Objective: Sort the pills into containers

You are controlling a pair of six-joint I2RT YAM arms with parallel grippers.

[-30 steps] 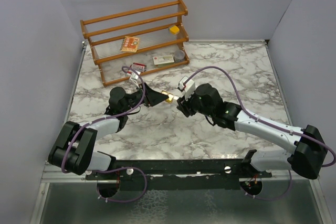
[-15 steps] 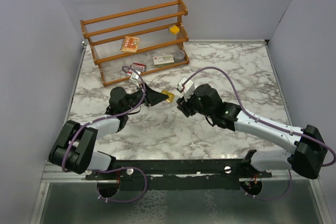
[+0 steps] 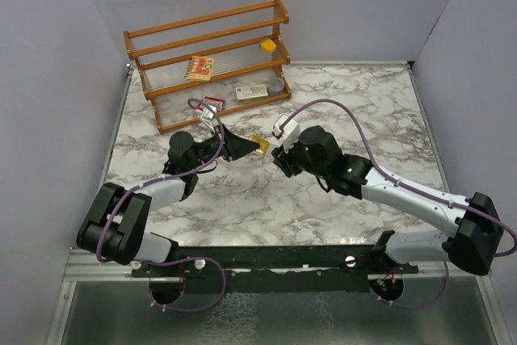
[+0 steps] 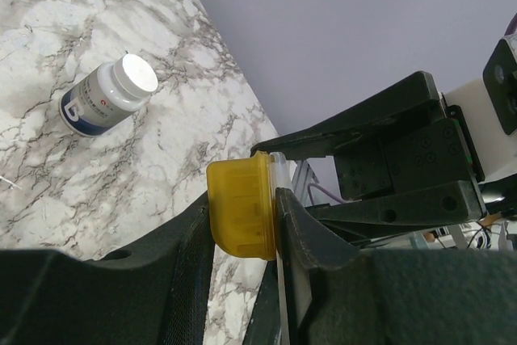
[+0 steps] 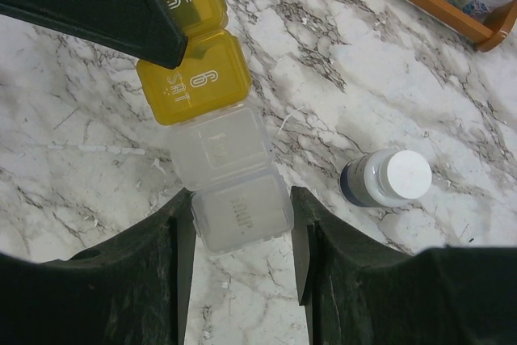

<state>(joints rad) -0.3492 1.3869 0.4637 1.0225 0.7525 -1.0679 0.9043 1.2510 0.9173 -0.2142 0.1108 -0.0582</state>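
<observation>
A pill organiser strip [image 3: 260, 145], with yellow cells marked 5 and 6 SAT [image 5: 190, 78] and clear cells [image 5: 234, 191], hangs between both arms over the middle of the table. My left gripper [image 3: 246, 147] is shut on its yellow end cell [image 4: 242, 208]. My right gripper [image 5: 242, 216] is starting to open around the clear end cell, one finger against each side. One of the containers, a white-capped bottle [image 5: 386, 179] with a grey body, stands upright on the marble just right of my right gripper; the left wrist view shows the bottle [image 4: 109, 96] too. No pills show.
A wooden rack [image 3: 210, 62] at the back left holds two printed boxes [image 3: 199, 67] [image 3: 251, 92], a yellow cube [image 3: 267, 44] and a round see-through tub [image 3: 276, 84]. A small red-and-white box [image 3: 212, 103] lies on its lowest shelf. Grey walls close in both sides.
My left gripper has shut on the organiser's yellow end. Both grippers and the strip have shifted slightly toward the rack.
</observation>
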